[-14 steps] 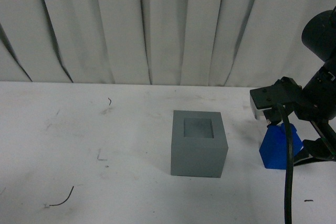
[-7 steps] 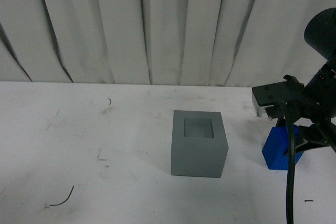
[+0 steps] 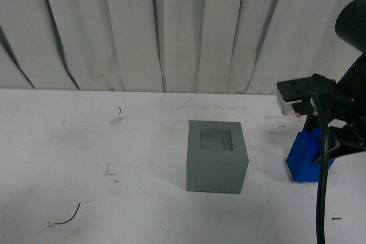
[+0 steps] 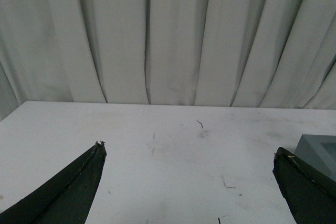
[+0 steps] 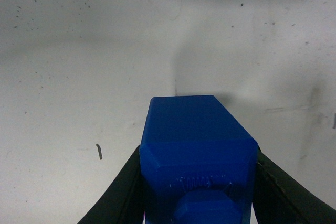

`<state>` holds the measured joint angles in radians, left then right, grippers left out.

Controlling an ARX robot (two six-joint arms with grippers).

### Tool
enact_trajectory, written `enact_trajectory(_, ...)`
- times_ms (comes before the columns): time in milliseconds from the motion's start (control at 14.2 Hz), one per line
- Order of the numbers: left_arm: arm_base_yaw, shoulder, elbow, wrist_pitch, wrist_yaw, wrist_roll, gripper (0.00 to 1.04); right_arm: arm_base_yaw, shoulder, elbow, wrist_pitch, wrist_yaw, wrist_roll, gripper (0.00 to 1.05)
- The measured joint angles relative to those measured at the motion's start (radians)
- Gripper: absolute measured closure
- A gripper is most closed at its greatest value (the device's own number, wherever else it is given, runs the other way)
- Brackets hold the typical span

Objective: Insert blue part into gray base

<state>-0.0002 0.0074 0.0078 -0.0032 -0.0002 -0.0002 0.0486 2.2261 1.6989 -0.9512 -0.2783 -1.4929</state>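
Blue part point(image 3: 302, 161), a bright blue rectangular plastic block, sits towards the right side of the white, scuffed table point(image 3: 86, 141), clamped in my right tool point(image 5: 198, 203). The right wrist view shows a black finger point(image 5: 123, 192) pressed against each of the block's side faces. The end with the small square knob is nearest that camera and the opposite end points away toward the table surface, so the long axis runs along the line of the tool. Beside the knob there is a raised, squiggly relief moulded into the plastic, and I cannot read it as letters. From the front view I cannot tell whether the block's lower end is touching the table or is just off it. A black cable point(image 3: 321, 198) hangs in front of it there.

The matte gray cube-shaped base point(image 3: 217, 155) stands near the middle of the table, well apart from the blue part and to its left. The square recess in its top face is turned upward and shows no markings.

My left tool point(image 4: 186, 182) has its fingers spread wide with only bare table between them, and a corner of the gray base shows past one fingertip. A pleated white curtain point(image 3: 171, 27) hangs behind the table's far edge.
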Motion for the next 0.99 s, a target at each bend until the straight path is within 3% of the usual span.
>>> enact_trajectory(495,0.000,0.000,0.000,0.000,0.000,0.000,0.07,0.041,-0.107,0.113,-0.159,-0.032,0.007,0.58)
enact_trajectory(989,0.000,0.000,0.000,0.000,0.000,0.000,0.07,0.229,-0.037,0.220,-0.173,-0.088,0.128,0.58)
